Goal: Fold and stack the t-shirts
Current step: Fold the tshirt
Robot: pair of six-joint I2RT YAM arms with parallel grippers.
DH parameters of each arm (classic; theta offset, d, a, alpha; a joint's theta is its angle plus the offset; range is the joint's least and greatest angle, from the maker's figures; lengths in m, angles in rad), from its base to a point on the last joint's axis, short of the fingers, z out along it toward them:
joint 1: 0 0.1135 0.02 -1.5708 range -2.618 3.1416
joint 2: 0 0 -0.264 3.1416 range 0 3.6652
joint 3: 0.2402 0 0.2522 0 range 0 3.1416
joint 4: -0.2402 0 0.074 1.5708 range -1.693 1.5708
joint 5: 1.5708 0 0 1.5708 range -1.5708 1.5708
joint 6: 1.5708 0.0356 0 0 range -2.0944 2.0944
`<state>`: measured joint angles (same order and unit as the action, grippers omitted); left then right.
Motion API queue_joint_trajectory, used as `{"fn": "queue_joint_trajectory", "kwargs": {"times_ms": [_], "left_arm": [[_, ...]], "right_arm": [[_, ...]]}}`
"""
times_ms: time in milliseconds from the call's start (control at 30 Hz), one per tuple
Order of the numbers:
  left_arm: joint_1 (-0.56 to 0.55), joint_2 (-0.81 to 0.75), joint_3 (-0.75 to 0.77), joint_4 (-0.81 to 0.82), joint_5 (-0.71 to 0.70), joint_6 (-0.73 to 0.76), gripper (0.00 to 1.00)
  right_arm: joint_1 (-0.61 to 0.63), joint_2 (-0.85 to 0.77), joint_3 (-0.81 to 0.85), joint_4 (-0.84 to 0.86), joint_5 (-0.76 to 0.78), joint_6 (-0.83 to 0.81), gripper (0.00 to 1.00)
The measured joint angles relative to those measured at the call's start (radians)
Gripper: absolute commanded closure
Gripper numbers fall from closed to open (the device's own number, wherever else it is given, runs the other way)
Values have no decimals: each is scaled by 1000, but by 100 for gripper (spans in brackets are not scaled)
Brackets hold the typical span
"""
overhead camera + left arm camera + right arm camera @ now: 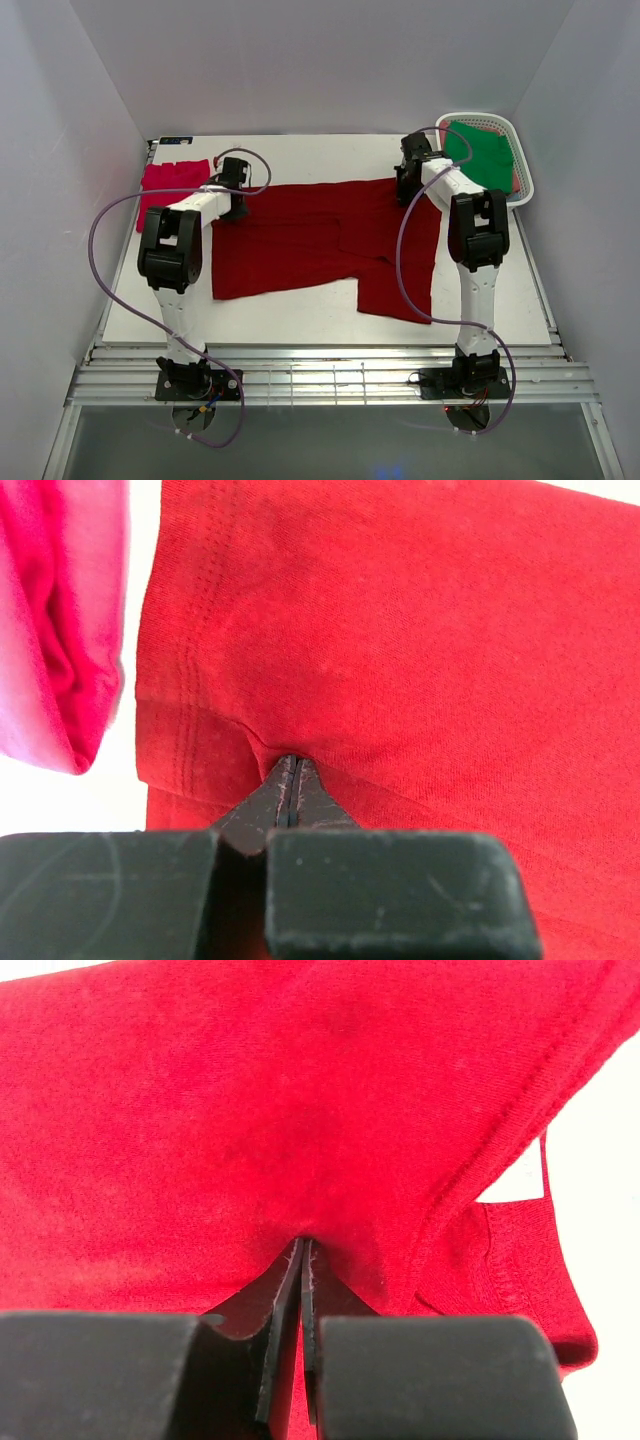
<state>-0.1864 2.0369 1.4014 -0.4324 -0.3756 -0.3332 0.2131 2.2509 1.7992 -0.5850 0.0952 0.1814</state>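
The large dark red t-shirt [320, 240] lies spread across the middle of the table, partly folded. My left gripper [236, 208] is shut on its far left edge, and the left wrist view shows the cloth [400, 660] pinched at the fingertips. My right gripper [404, 192] is shut on its far right edge near the collar [510, 1260]. The pinkish-red t-shirt [170, 185] lies folded at the far left and also shows in the left wrist view [60, 630]. The green t-shirt [482, 152] lies in the basket.
A white slotted plastic basket [524, 180] stands at the far right corner. White walls close in the table on the left, right and back. The table's near edge runs in front of the arm bases.
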Motion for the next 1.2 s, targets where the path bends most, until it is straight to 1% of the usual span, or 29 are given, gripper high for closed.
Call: {"fn": "queue_joint_trajectory", "kwargs": {"times_ms": [133,233,567,633,667,700,733,767,800,833,867,933,1033,1133,1200], "left_arm": [[21,4,3,14,37,10,100],[25,29,38,17,64,25,100],[26,219,315,28,106,66,100],[26,240,347,29,108,69,100],[26,242,354,26,110,70,97],[27,243,356,23,113,70,91],[27,243,357,22,116,71,85],[27,240,357,21,118,73,73],[27,236,355,20,123,76,68],[27,227,349,21,126,76,65],[26,213,338,21,126,77,61],[21,166,301,23,123,83,59],[9,11,185,37,108,90,57],[-14,-219,19,51,70,90,57],[-28,-364,-105,64,45,81,57]], "right_arm": [[-13,49,83,-43,-3,8,92],[-26,74,122,-57,-13,18,92],[-65,107,176,-69,-37,35,92],[-69,107,175,-67,-51,29,92],[-70,105,174,-61,-56,19,91],[-71,100,164,-47,-63,10,87],[-72,92,150,-32,-68,1,79],[-73,84,135,-18,-73,-7,76],[-74,57,95,14,-75,-19,73],[-74,27,56,31,-72,-32,66],[-74,-17,7,43,-68,-39,62],[-74,-139,-114,85,-50,-58,56],[-62,-385,-265,105,5,-71,57],[-26,-627,-385,128,56,-55,57],[24,-776,-483,128,85,-30,56]]}}
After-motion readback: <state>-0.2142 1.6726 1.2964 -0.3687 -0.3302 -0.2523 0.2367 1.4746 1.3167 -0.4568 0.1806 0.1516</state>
